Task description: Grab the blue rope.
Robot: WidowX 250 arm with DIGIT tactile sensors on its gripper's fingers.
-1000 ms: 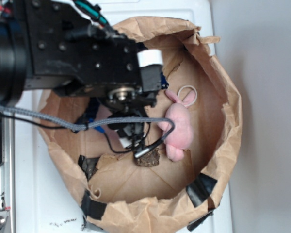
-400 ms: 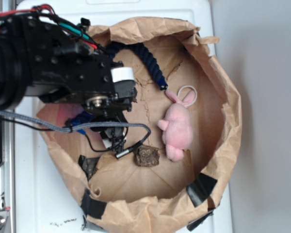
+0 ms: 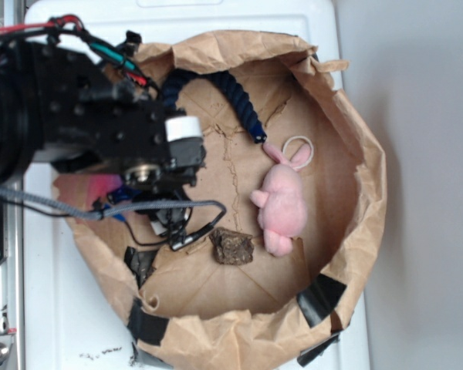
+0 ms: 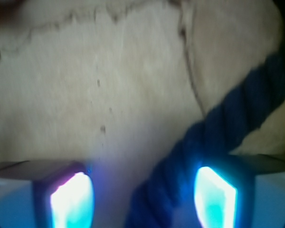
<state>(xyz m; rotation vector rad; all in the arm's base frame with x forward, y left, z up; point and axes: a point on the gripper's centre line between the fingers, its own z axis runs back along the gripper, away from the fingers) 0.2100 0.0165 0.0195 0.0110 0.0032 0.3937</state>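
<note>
The blue rope (image 3: 235, 96), thick, twisted and dark navy, curves along the back of the paper bag's floor. One end lies by the pink bunny's ear and the other runs under my black arm (image 3: 100, 131). In the wrist view the rope (image 4: 228, 128) comes down from the upper right and passes between my fingers, closer to the right fingertip (image 4: 213, 194). My gripper (image 4: 142, 197) is open, its pads glowing, with paper floor showing on the left side of the gap. In the exterior view the fingers are hidden below the wrist.
A pink plush bunny (image 3: 282, 204) and a small brown block (image 3: 231, 247) lie on the floor of the crumpled paper bag (image 3: 363, 193), whose walls ring the space. My grey braided cable (image 3: 54, 202) and thin black wires hang below the wrist. The bag sits on a white table (image 3: 62, 308).
My arm has moved left across the bag, uncovering the rope's arc along the back. The hanging cable swung left with it. Bunny and block have not moved.
</note>
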